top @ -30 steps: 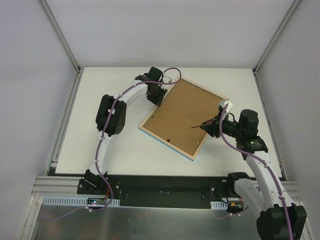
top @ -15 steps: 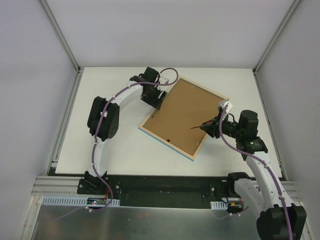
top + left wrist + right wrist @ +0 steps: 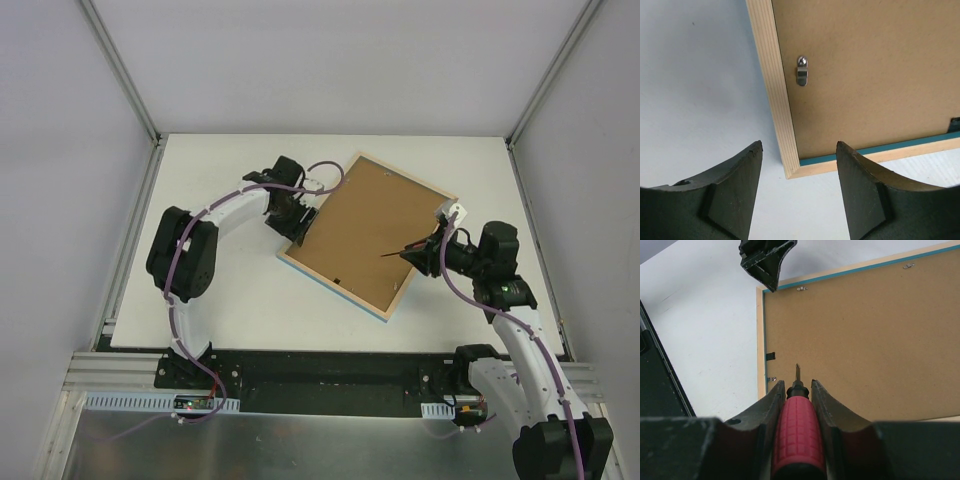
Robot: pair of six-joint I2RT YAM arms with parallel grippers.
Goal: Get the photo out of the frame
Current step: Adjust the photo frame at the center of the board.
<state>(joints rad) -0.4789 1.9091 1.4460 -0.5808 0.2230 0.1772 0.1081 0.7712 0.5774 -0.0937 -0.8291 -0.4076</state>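
The frame (image 3: pixel 368 235) lies face down on the table (image 3: pixel 230 290), its brown board (image 3: pixel 865 340) up and set askew. The photo cannot be seen; I judge it sits under the board, inside the frame.

The right gripper (image 3: pixel 796 382) is clenched on the red screwdriver (image 3: pixel 797 432), whose blade hangs over the board. A small metal clip (image 3: pixel 772 378) sits just beside the blade. The left gripper (image 3: pixel 799 150) is released and holds nothing; it hovers above the frame's opposite corner, not touching it.

The main risk is that nothing pins the frame. If the blade pushes sideways on a clip, the frame may slide or spin on the table, and the blade may skid off and scratch the board. Prying too deep could dent the photo beneath.

Several clips stand in the way: another one (image 3: pixel 802 71) near the left gripper's corner and more along the frame's far edge in the right wrist view. A dark hanger (image 3: pixel 770 355) also sits on the board's edge by the blade. Each clip likely must turn before the board lifts.
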